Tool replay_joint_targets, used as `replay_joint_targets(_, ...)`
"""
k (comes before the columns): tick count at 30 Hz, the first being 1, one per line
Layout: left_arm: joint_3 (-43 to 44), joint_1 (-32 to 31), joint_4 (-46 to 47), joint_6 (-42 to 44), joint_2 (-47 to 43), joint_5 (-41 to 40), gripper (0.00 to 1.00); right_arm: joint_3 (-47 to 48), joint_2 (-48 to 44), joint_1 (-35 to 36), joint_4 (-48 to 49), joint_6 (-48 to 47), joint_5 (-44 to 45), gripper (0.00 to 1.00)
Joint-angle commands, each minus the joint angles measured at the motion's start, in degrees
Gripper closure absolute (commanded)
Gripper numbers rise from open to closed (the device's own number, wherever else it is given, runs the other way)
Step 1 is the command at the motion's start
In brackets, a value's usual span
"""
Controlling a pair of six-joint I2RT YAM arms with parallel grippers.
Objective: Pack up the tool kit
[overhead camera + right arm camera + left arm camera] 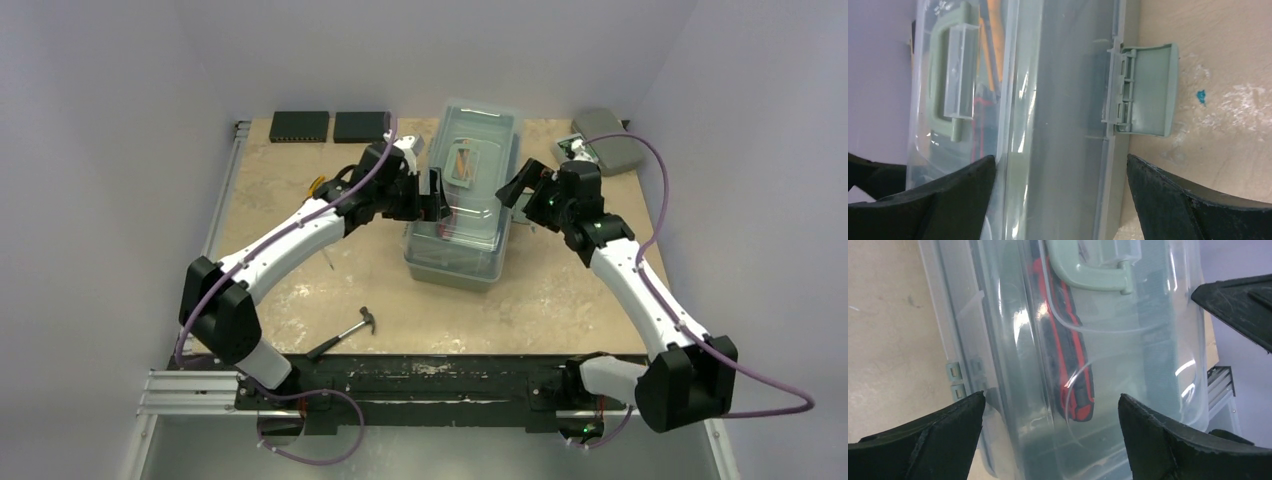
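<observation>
The sage-green toolbox (462, 215) with its translucent lid down stands mid-table. Through the lid I see a red and black knife (1068, 340) and the green handle (1093, 272). My left gripper (437, 195) is open against the box's left side; in the left wrist view (1050, 405) its jaws straddle the lid's left edge. My right gripper (517, 190) is open at the box's right side; in the right wrist view (1060, 165) its jaws straddle the right rim. A green latch (1145, 90) sticks out from that rim over the table.
A hammer (345, 333) lies on the table near the front, left of the box. Two flat black boxes (299, 125) sit at the back left. A small grey case (610, 152) sits at the back right. A yellow thing (318, 185) shows behind my left arm.
</observation>
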Motion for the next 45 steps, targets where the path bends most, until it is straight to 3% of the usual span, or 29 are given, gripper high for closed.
replay_joint_targets(1,2.18,0.25,3.10,-1.74,3.08,6.35,0.02,0.24,2.99,-0.40,4.73,-0.34,-9.24,0.01)
replay_joint_targets(11,-4.99,0.35,6.60,-2.90,-0.63,6.99,0.06,-5.08,6.88,0.31,8.13,-2.06,-21.57,0.01)
replay_joint_targets(19,-18.00,0.30,14.44,-7.22,-9.20,8.28,0.10,-11.24,4.82,11.18,12.61,1.33,-20.96,0.01)
replay_joint_targets(24,-22.14,0.35,12.26,-6.76,-14.89,6.49,0.10,-14.78,2.23,15.51,16.91,5.33,-21.57,0.01)
replay_joint_targets(31,-23.54,0.34,6.01,-4.70,-21.96,2.04,0.11,-14.11,0.30,16.96,15.68,5.34,-22.30,0.01)
replay_joint_targets(37,-19.77,0.36,-0.37,-1.24,-23.86,-4.72,0.10,-16.17,-0.01,18.59,17.08,6.27,-22.59,0.01)
replay_joint_targets(45,-13.78,0.63,-5.49,1.95,-21.75,-10.38,0.06,-7.16,-4.59,18.33,3.06,-1.35,-10.05,0.01)
